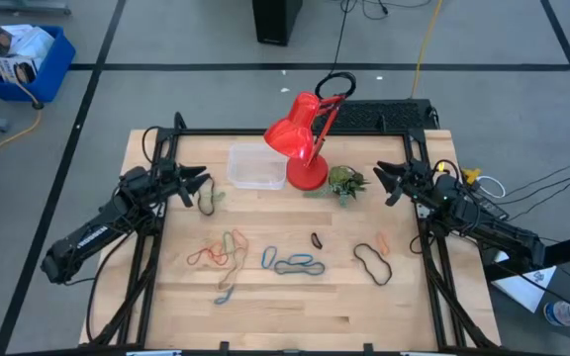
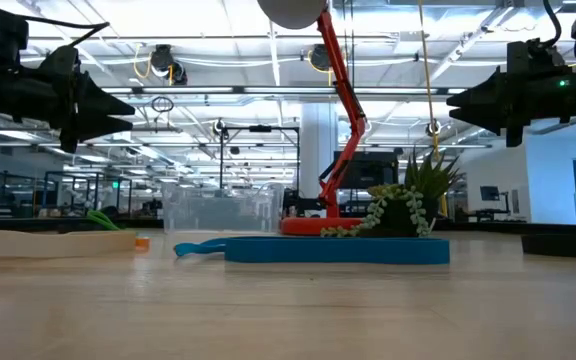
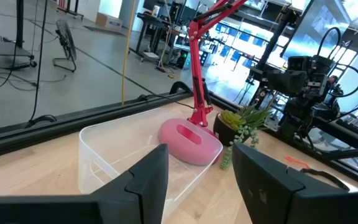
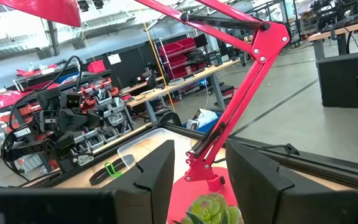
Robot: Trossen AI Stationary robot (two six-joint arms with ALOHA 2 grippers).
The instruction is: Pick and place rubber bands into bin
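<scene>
Several rubber bands lie flat on the wooden table: a black one [image 1: 208, 201] below my left gripper, an orange-red tangle [image 1: 216, 252], blue-grey loops [image 1: 299, 265], a black loop [image 1: 371, 263] and an orange one [image 1: 383, 241]. The clear bin [image 1: 256, 166] stands on the table at the far middle, also in the left wrist view [image 3: 104, 155]. My left gripper [image 1: 198, 182] hovers open at the table's left, pointing level toward the bin. My right gripper [image 1: 384, 178] hovers open at the right, pointing toward the lamp. Neither has anything between its fingers.
A red desk lamp [image 1: 300, 138] stands right of the bin, its shade over the bin's far right corner. A small potted plant [image 1: 345, 183] sits beside the lamp's base. A black frame [image 1: 404, 109] runs around the table's far and side edges.
</scene>
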